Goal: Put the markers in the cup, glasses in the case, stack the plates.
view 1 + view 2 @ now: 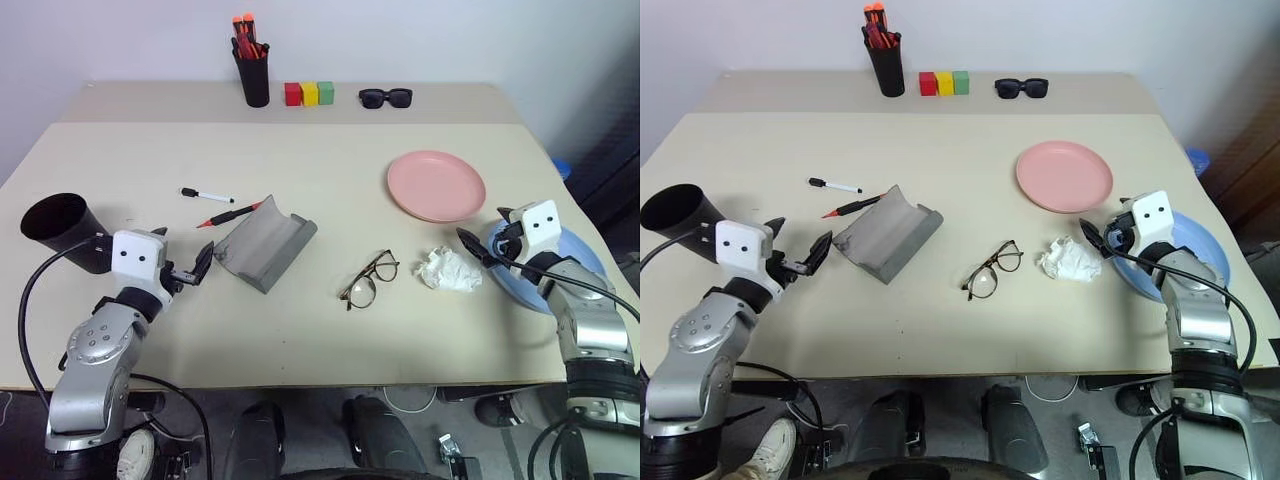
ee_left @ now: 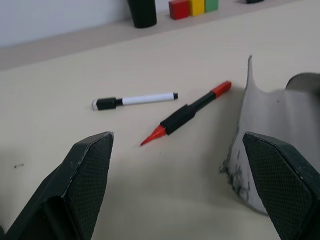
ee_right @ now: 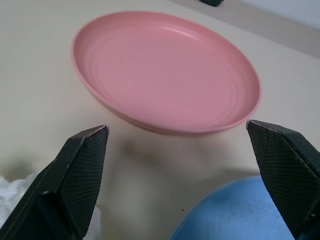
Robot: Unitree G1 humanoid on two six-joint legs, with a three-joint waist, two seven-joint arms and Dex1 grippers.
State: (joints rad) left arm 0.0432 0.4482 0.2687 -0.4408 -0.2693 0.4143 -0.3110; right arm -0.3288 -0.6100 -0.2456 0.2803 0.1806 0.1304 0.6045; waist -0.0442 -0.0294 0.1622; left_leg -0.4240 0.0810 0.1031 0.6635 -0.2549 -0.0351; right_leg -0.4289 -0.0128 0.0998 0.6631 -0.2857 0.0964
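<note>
Markers [image 2: 165, 112] ahead of spread left hand [image 2: 177, 192], pink plate [image 3: 165, 70] before spread right hand [image 3: 182, 185]

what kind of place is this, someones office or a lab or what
Most likely a lab or test room set up for practice, not a lived-in office: a plain beige table against a bare wall, with everyday things laid out apart, such as the pink plate, the glasses and three coloured blocks.

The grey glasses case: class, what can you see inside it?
The grey case lies open with nothing in it; its curved lining is bare. The glasses lie beside it on the table. Whatever is beneath it stays hidden.
</note>
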